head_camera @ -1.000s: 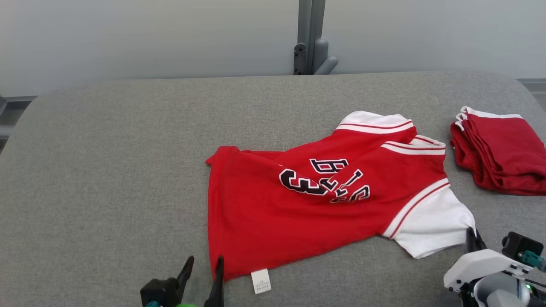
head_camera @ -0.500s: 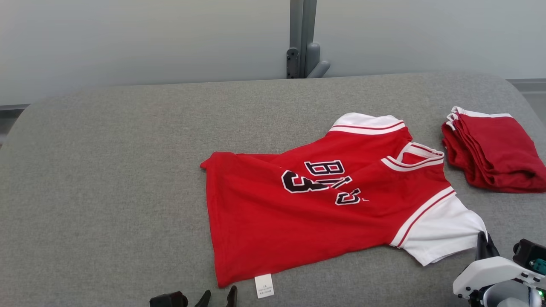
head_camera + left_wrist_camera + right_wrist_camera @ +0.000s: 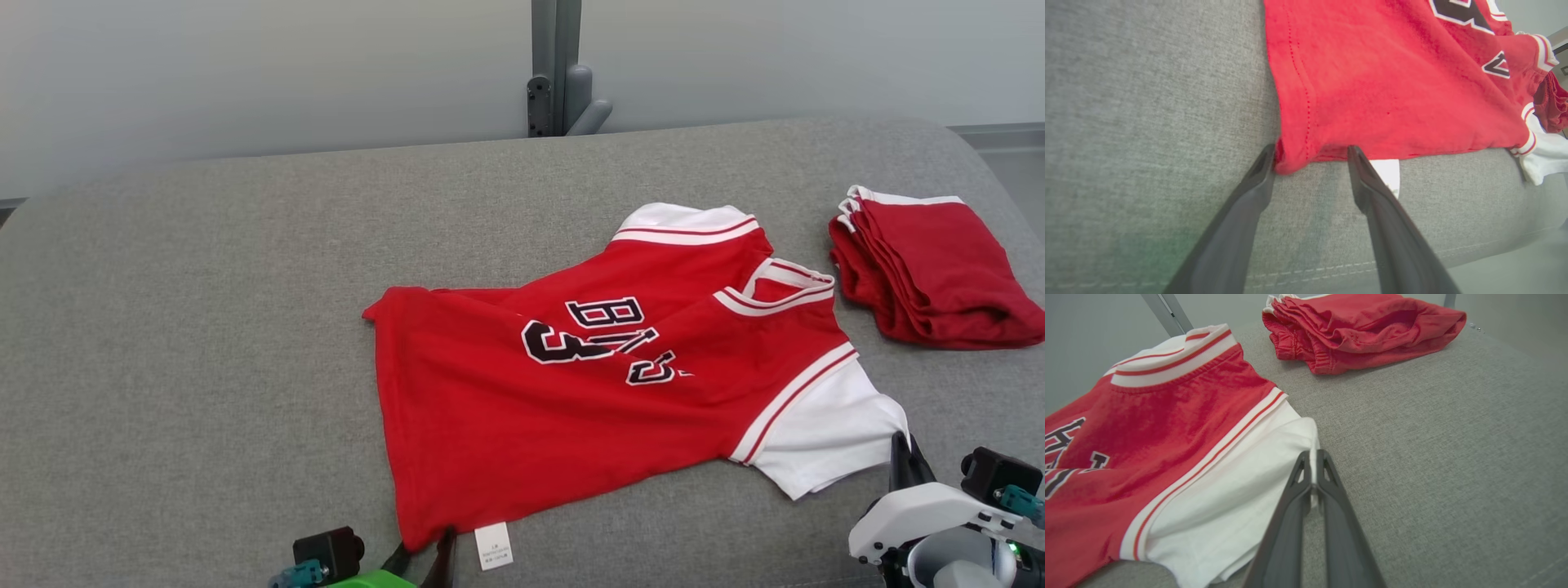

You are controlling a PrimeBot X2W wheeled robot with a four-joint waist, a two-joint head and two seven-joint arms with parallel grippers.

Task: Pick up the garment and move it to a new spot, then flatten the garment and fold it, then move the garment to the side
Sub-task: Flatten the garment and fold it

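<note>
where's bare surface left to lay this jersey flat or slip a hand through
The widest bare grey surface lies left of the jersey. A narrow strip separates its collar from the folded red pile. Crowded: near right, where the right gripper pinches the white sleeve.

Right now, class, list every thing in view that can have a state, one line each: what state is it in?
red jersey: unfolded, lying rumpled on the grey surface.
left hand: open, fingers either side of the hem corner.
right hand: shut on the white sleeve.
red pile: folded, lying apart from the jersey.
white label: sticking out flat at the hem.
</note>
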